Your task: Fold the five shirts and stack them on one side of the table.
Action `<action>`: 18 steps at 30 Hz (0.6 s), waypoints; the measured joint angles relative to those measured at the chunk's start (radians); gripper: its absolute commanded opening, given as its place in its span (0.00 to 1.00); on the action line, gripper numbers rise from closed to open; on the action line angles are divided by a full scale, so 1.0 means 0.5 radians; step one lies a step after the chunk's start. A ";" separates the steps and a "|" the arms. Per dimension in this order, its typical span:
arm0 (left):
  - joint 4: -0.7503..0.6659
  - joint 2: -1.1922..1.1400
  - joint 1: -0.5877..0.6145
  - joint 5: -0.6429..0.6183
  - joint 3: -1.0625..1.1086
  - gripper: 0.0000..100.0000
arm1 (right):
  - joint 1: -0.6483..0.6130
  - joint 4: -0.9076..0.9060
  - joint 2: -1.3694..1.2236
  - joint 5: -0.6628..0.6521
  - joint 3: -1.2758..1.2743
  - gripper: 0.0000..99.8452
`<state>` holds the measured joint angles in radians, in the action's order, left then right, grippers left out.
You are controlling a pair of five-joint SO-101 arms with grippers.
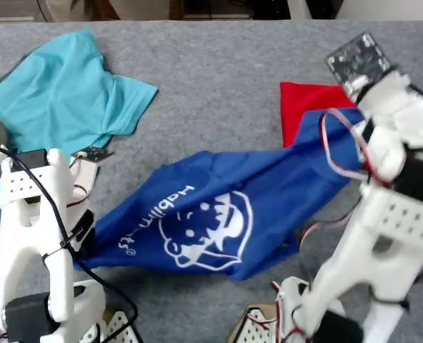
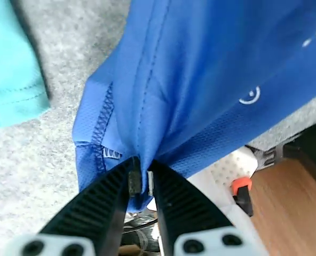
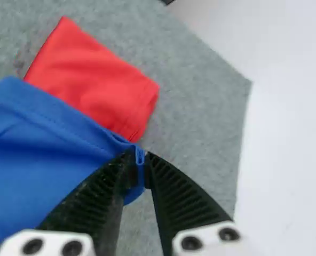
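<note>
**A:** Where is the blue shirt?

**B:** The blue shirt (image 1: pixel 219 214) is stretched between the two arms across the middle of the grey desk (image 1: pixel 219 86), with its white print facing up. It slopes from the right arm (image 1: pixel 390 214) down toward the left arm (image 1: pixel 33 236). I cannot tell whether its sagging middle touches the desk.

**A:** And the left jaws?

**B:** The left jaws are clamped on the blue shirt. In the left wrist view the two black ribbed tips are pressed together on a bunched, stitched corner of the cloth.

**A:** The right jaws?

**B:** They are clamped on it too. The right wrist view shows a thin fold of blue hem pinched between the tips, just above the near edge of the red shirt (image 3: pixel 94 85).

**A:** How does the red shirt lie?

**B:** It is folded flat on the desk on the right side, toward the back. The raised end of the blue shirt covers part of it.

**A:** Any other shirt?

**B:** A teal shirt (image 1: pixel 61 93) lies unfolded and rumpled at the far left of the desk. It is near the left arm and apart from the blue shirt.
</note>
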<state>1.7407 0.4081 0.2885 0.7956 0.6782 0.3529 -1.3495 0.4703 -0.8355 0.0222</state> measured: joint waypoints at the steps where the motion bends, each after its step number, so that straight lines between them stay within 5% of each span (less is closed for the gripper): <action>1: 0.000 0.000 0.000 0.037 0.015 0.10 | 0.003 -0.015 -0.071 -0.009 0.028 0.00; 6: 0.000 0.009 0.021 0.092 0.126 0.16 | 0.071 -0.040 -0.362 -0.040 0.052 0.00; 12: 0.000 0.012 0.043 0.092 0.089 0.16 | 0.199 -0.270 -0.497 -0.559 -0.068 0.00; 18: 0.000 0.012 0.015 -0.025 -0.279 0.15 | 0.328 -0.046 -0.497 -0.755 -0.463 0.00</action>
<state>1.7407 0.4143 0.2961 0.7833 0.5386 0.5171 -1.3725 0.2217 -1.2129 -0.2094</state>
